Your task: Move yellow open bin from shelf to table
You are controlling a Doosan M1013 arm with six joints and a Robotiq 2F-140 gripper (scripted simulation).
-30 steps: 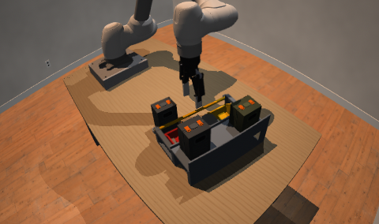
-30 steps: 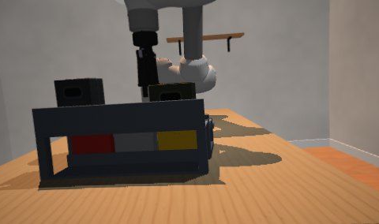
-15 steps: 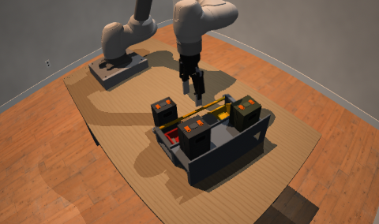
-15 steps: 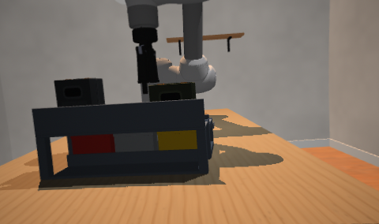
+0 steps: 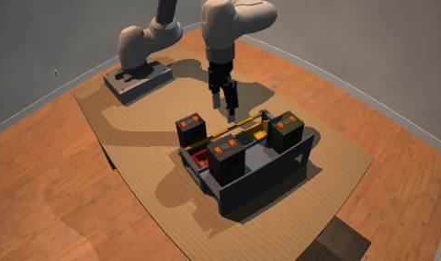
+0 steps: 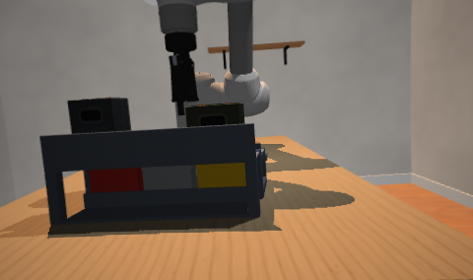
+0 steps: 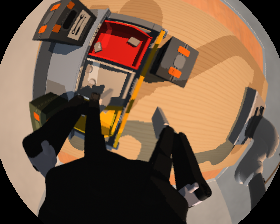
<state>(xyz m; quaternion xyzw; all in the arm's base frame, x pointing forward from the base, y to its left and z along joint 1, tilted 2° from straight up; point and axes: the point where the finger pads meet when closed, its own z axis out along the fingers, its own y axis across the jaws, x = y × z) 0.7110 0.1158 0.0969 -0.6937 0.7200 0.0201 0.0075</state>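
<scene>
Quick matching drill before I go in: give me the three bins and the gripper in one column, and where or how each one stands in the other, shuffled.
1. yellow bin
2. red bin
3. grey bin
4. gripper

A. middle of the shelf
B. open, holding nothing, up over the table
C. shelf end by the olive box
D. shelf end away from the olive box

Pairs: 1-C, 2-D, 3-A, 4-B
</scene>
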